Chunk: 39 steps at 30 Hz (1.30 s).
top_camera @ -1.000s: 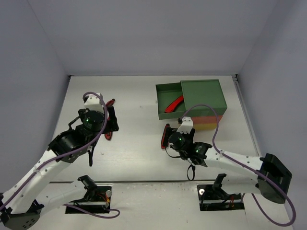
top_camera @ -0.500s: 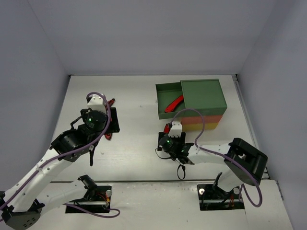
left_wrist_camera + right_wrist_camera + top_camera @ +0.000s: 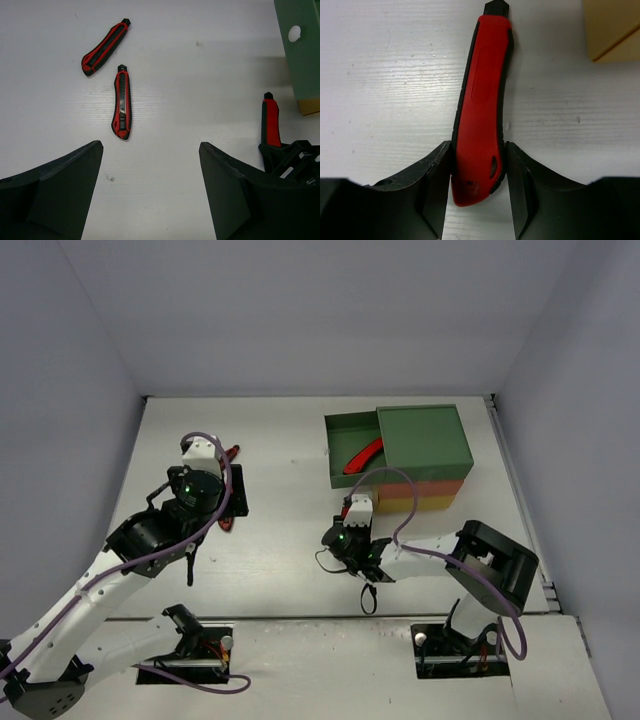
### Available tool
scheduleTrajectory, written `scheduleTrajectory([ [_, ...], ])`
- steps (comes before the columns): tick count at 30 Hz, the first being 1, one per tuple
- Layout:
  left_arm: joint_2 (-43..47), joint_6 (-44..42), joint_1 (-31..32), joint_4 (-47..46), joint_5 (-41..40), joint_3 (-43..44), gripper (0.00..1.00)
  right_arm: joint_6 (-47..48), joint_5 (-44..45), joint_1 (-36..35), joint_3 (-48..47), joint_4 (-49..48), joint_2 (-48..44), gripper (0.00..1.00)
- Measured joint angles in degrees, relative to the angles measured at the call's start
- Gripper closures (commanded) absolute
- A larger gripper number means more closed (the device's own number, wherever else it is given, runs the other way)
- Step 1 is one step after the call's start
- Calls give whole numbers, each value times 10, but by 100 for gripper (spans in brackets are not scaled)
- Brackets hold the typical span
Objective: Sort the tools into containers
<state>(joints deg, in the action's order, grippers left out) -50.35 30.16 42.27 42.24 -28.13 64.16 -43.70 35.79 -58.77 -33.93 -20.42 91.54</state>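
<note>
A red utility knife point(image 3: 485, 100) lies flat on the white table, just in front of the stacked drawer unit. My right gripper point(image 3: 479, 155) is shut on its rear end, with both fingers pressed against its sides; the top view places this gripper point(image 3: 346, 532) low at the table's middle. Two more red-and-black utility knives point(image 3: 105, 47) point(image 3: 122, 104) lie ahead of my left gripper point(image 3: 150, 190), which hangs open above bare table with nothing between its fingers. The green top drawer point(image 3: 345, 430) is pulled out to the left and holds one red tool point(image 3: 362, 456).
The drawer unit point(image 3: 425, 440) stands at the back right, with a red-orange layer point(image 3: 425, 490) and a yellow layer point(image 3: 430, 505) under its green top. Its yellow corner point(image 3: 615, 25) sits close beyond the held knife. Grey walls enclose the table on three sides.
My right gripper has slid left and down over the red knife, and its jaws have closed onto it. The left arm has shifted only slightly.
</note>
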Motion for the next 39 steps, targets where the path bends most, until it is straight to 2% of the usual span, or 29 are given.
scheduleTrajectory([
  [3,0,-1,0,0,0,0,25,0,-1,-11,6,-7,-4,90],
  [10,-6,-11,-7,0,-5,0,25,-8,-54,-69,44,-5,-55,88],
  [14,-14,-13,-13,0,-5,0,25,-18,-77,-120,45,5,-64,77],
  [21,-16,-15,-15,0,-5,0,25,-47,-90,-173,43,6,-67,34],
  [23,-16,-16,-15,0,-5,0,25,-50,-96,-177,34,15,-67,30],
  [32,-15,-19,-19,0,-5,0,25,-32,-104,-165,-74,128,0,29],
  [39,-14,-20,-22,7,-2,2,25,-18,-110,-130,-118,148,37,34],
])
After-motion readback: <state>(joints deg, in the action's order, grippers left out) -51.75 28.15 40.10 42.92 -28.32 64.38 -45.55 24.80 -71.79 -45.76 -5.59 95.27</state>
